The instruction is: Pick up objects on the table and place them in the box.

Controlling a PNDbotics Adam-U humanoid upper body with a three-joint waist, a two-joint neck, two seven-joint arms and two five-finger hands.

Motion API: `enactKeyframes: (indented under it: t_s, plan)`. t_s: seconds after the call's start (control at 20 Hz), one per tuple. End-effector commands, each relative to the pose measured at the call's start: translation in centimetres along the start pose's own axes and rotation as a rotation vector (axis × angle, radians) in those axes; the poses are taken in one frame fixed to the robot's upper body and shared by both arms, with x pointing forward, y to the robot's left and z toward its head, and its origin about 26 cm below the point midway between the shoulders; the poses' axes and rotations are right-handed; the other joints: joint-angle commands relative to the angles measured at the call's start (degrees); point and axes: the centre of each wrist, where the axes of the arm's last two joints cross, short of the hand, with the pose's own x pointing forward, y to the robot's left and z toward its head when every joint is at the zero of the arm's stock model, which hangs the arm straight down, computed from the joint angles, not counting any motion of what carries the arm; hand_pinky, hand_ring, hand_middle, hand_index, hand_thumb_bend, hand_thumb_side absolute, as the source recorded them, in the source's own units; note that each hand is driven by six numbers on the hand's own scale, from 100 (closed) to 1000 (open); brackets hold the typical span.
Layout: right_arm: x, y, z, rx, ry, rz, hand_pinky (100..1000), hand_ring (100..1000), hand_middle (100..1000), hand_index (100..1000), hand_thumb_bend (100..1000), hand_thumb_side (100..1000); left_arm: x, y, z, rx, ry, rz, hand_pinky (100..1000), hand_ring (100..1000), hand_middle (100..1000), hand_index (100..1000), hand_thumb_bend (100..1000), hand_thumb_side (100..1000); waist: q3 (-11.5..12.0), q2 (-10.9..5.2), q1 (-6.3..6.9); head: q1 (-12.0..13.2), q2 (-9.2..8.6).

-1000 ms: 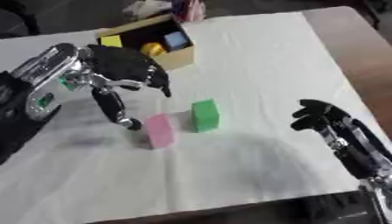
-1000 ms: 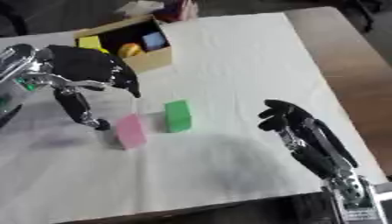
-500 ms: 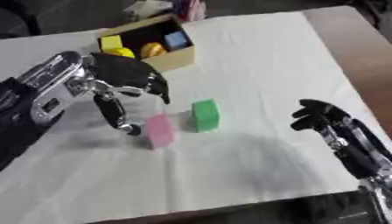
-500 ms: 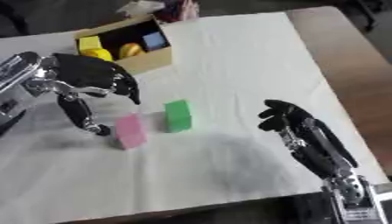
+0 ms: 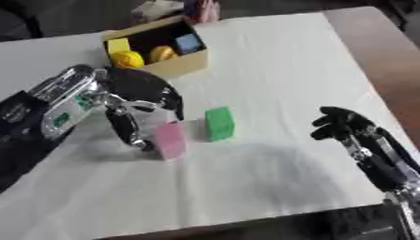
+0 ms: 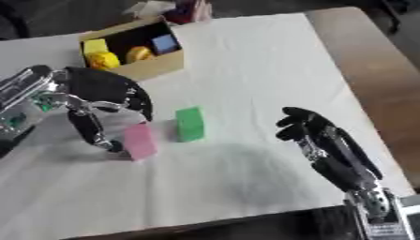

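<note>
Two blocks left on the worktop [image 5: 279,61]: pink block [image 5: 170,140] and green block [image 5: 218,123], side by side, close but apart, mid-cloth. Left hand [image 5: 139,96] fingers [image 5: 175,104] are spread, arched over the pink block, thumb low at the block's left side, other fingers hanging above and to its right. Nothing grasped yet; whether the thumb tip touches the block I cannot tell. Right hand [image 6: 316,136] idle at lower right, fingers relaxed and held up, holding nothing, well apart from both blocks.

Step in hand, as I judge it: closing on the pink block. To do it well, bring the fingers down on the block's right face opposite the thumb, keep them out of the gap toward the green block so it isn't knocked, pinch across the flat faces, lift straight up, then carry to the box [image 5: 187,64] at the far left.

Box already holds yellow pieces and a blue one; exact shapes not clear. Box floor mostly hidden by its near wall. Pink block's left face hidden behind the thumb. Left arm cut off at frame edge. Clutter behind the box is unreadable.
</note>
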Motion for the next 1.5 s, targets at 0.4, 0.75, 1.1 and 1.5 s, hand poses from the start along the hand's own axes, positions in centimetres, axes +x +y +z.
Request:
enactKeyframes:
  t_s: [0.4,0.75,1.1,1.5]
  plan:
    - [0.5,-0.4,-0.2,0.002,-0.017,0.019,696,656,676,863,100,696,-0.5,0.0,0.2,-0.163,-0.164,-0.124,850,789,561,624,223,271,0.0,-0.73,-0.21,-0.1,0.26]
    - [0.4,-0.4,-0.2,-0.002,-0.014,0.019,695,656,676,863,100,697,-1.3,1.2,2.1,-0.038,-0.088,-0.093,829,757,505,565,204,264,0.2,-0.78,-0.27,-0.2,0.19]
    - [0.3,-0.4,0.0,-0.006,-0.008,0.018,695,656,676,863,100,699,-3.9,4.4,6.0,0.161,0.171,-0.052,820,767,523,586,236,254,0.5,-0.92,-0.32,-0.5,0.24]
    - [0.2,-0.2,0.0,-0.002,-0.006,0.008,695,656,676,863,100,702,-8.5,4.7,6.5,0.372,0.552,0.021,824,783,560,621,202,219,0.4,-1.04,-0.73,-0.3,0.26]
